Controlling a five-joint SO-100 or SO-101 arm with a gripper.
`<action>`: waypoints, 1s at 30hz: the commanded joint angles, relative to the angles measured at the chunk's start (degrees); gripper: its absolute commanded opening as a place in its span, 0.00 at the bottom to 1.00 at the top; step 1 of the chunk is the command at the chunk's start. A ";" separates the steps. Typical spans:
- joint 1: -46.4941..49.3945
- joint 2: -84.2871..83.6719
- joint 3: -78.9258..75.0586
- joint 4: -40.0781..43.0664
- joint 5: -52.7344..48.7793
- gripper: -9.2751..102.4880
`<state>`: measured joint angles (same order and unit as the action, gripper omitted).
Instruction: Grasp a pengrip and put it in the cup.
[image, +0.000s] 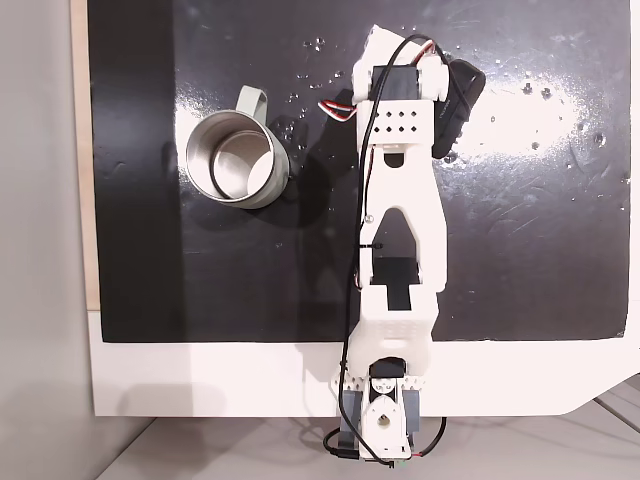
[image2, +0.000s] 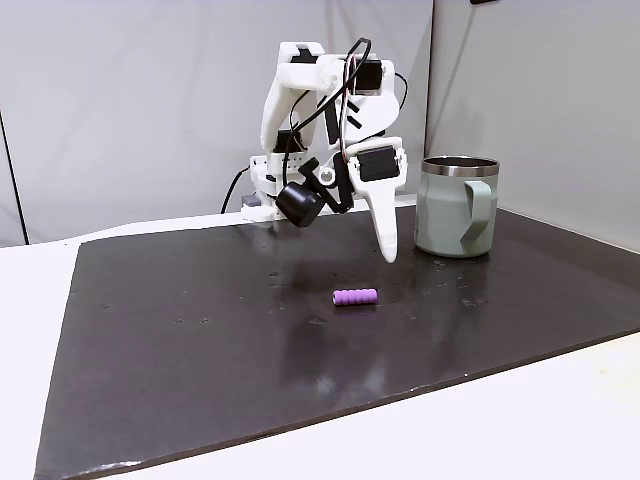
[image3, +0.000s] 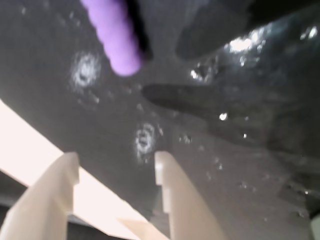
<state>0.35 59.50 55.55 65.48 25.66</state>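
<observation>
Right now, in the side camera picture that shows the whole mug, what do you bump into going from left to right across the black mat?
Purple pengrip → the arm's hanging white end effector, just above the mat → the grey-green cup, handle facing the camera.

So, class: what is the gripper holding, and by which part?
Nothing. The gripper is open and empty above the mat; the pengrip lies free on it.

The arm (image: 400, 200) is built of white printed plastic links with black servo blocks set into its joints. Thin black cables, plus a red and white lead, loop along it. A grid of small holes dots one link. Its fingers (image3: 172, 200) are pale tapered blades.
</observation>
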 joint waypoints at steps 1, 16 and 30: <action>1.85 -3.16 -10.72 6.15 0.00 0.22; 6.86 -10.28 -16.35 8.88 -5.45 0.24; 5.89 -17.93 -22.24 9.32 -6.68 0.23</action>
<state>6.59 41.40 35.86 74.27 19.51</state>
